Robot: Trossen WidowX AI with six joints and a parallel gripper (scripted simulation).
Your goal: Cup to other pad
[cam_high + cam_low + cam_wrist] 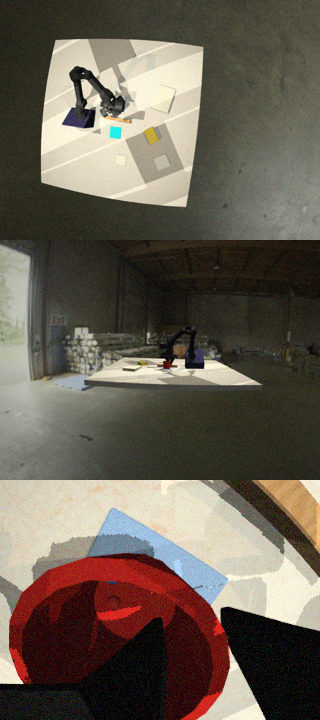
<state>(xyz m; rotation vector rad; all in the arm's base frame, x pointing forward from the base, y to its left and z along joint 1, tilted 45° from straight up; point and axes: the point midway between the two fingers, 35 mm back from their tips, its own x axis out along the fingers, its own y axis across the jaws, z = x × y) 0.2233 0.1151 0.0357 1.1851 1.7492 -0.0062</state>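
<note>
The red cup (166, 365) (65, 577) stands upright on the light blue pad (167, 369) (165, 555). In the overhead view the arm hides the cup. In the wrist view a bit of one blue marble shows inside the cup; any other marbles are hidden. My gripper (192, 620) is partly open at the cup's rim. One finger is over the cup's mouth and the other is outside its wall, with the rim between them and not clamped. The cyan pad (115, 132) lies bare on the table.
A wooden bar (117, 119) (295, 505) lies between the cup and the cyan pad. A yellow block (151, 135) (142, 363), a large pale slab (164, 98) (131, 368) and two small pale blocks (120, 160) (162, 162) are farther off.
</note>
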